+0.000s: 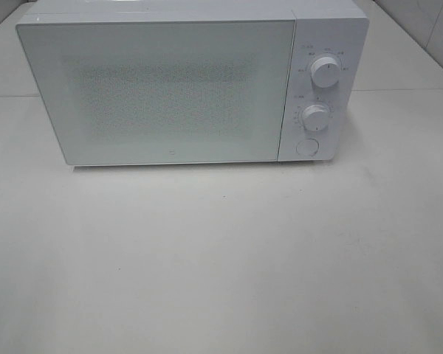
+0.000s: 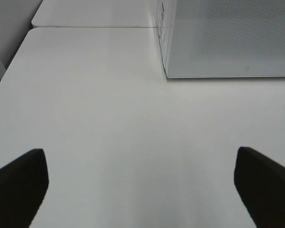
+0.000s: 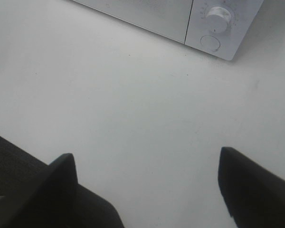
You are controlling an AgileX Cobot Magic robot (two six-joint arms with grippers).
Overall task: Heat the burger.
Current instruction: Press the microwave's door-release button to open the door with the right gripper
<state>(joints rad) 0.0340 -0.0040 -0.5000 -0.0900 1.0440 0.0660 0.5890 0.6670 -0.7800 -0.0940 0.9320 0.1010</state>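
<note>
Exterior high view showed no burger, and neither wrist view caught it, so where it lay relative to the fingers could not be told. The left gripper (image 2: pixel 138 159) stood spread wide over the bare white table (image 2: pixel 109 104), with nothing between its dark fingers (image 2: pixel 19 185). The right gripper (image 3: pixel 146 159) was also well open and held nothing, its fingers (image 3: pixel 61 183) apart above the same surface.

Beyond both stood the white microwave (image 1: pixel 340 26) with its door (image 1: pixel 170 88) closed. The door's frosted, dotted panel let nothing inside be made out. Right of the door sat an upper knob (image 1: pixel 325 71), a lower knob (image 1: pixel 316 118) and a round button (image 1: pixel 306 147) beneath them. The markings around the knobs were too small to read.

Neither gripper appeared in the exterior high view. Each wrist view cut the microwave off at the frame edge and showed only the fingertips.
</note>
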